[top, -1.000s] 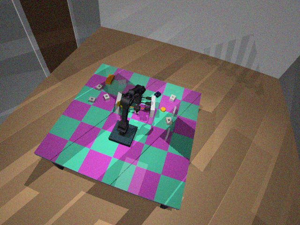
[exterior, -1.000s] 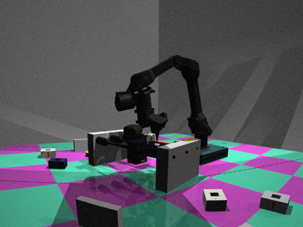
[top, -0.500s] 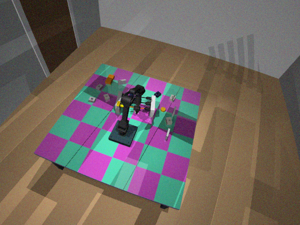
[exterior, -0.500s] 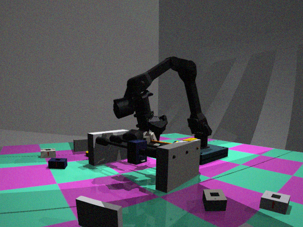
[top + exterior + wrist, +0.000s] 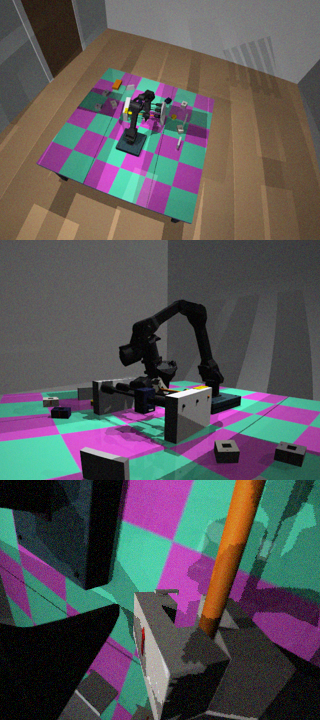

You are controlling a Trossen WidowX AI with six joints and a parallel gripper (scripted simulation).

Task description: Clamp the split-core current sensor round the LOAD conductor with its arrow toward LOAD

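The pale grey split-core sensor is at the orange conductor. In the wrist view its two halves stand apart at an angle, with the conductor running down between them; a red mark shows on its left side face. My gripper is open. Its left finger is clear of the sensor; the right finger is mostly hidden behind the sensor's right half. A yellow label sits on one end block; its lettering is unreadable. The sensor's arrow cannot be made out.
White end blocks carry the orange conductor and dark parallel ones. A navy block sits on the front dark conductor. Around the rack lie grey blocks with square holes, an orange block and white plates.
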